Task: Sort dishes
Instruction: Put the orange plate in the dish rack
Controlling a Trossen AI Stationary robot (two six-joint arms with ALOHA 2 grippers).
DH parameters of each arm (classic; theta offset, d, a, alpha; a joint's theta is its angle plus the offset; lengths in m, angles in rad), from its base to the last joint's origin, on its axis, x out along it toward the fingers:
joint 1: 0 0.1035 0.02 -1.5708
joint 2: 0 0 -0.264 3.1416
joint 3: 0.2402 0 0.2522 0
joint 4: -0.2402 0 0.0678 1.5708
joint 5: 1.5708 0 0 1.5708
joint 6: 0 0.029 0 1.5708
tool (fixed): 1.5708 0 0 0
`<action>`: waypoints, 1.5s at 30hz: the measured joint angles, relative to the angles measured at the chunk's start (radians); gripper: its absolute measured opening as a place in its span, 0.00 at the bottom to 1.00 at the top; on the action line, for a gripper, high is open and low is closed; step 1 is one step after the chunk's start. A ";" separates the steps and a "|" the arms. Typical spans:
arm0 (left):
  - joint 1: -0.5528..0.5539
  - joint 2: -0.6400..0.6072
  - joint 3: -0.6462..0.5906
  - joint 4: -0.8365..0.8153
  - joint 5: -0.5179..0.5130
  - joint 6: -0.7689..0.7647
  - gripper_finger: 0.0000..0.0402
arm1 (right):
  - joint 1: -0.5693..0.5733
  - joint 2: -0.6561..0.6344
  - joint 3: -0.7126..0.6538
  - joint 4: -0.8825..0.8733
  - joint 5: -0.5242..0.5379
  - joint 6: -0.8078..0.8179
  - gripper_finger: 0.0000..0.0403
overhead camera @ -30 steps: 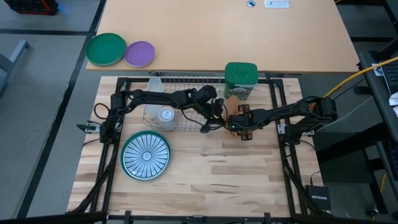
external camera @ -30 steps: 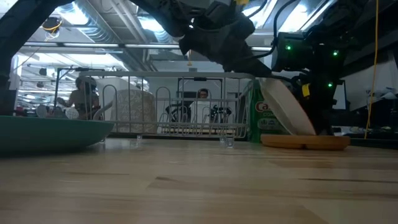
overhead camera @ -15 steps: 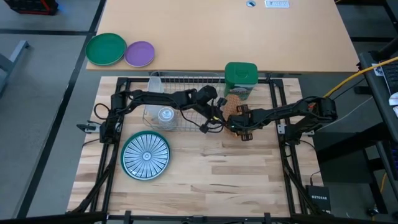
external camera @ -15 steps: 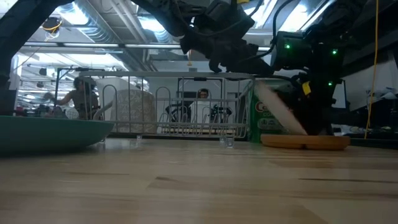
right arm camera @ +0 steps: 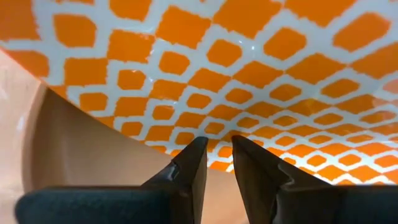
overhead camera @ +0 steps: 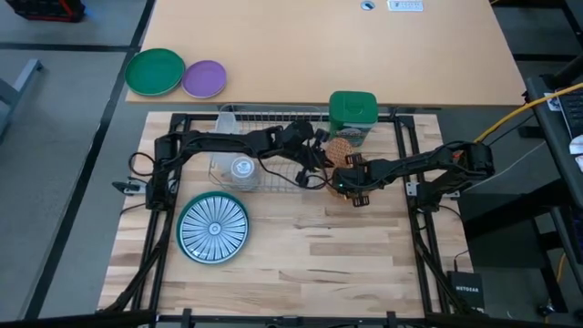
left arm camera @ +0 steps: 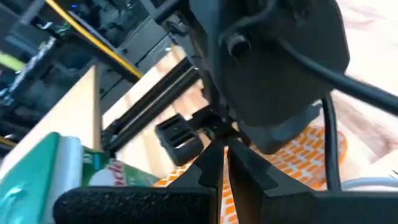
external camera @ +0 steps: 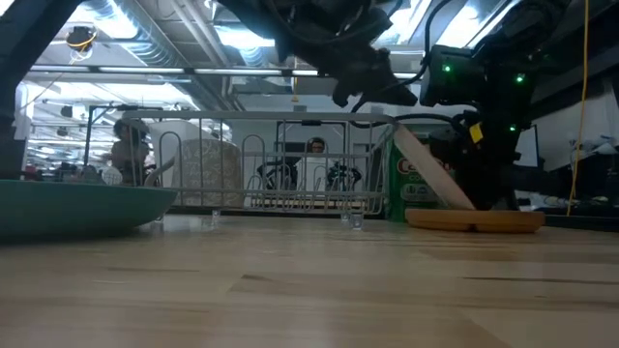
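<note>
Teal plate (overhead camera: 213,229): one, flat near your left arm.
Right gripper (overhead camera: 341,181): part open, by the tilted orange plate (overhead camera: 339,150) over one brown plate (external camera: 474,220).
Left gripper (overhead camera: 318,164): closed, empty, just above.

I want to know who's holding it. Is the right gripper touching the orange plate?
Touching: in the right wrist view, the right gripper is against the orange plate's face.

Both arms are dark and slim-jointed, trailing black cables. Green lights glow on the right arm's body (external camera: 484,72), and its black fingers (right arm camera: 189,177) taper to points.
</note>
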 joint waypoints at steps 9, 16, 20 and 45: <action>-0.011 -0.005 0.000 -0.002 -0.202 0.099 0.04 | 0.000 0.000 -0.001 0.002 0.000 0.000 0.22; -0.060 -0.005 0.000 0.030 -0.412 0.184 0.04 | -0.001 0.000 -0.002 0.003 0.000 0.000 0.22; -0.081 -0.006 0.000 0.100 -0.462 0.183 0.04 | -0.001 0.000 -0.002 0.002 0.000 0.000 0.22; -0.114 -0.007 0.000 0.104 -0.581 0.240 0.04 | -0.001 0.000 -0.003 0.000 0.000 0.002 0.22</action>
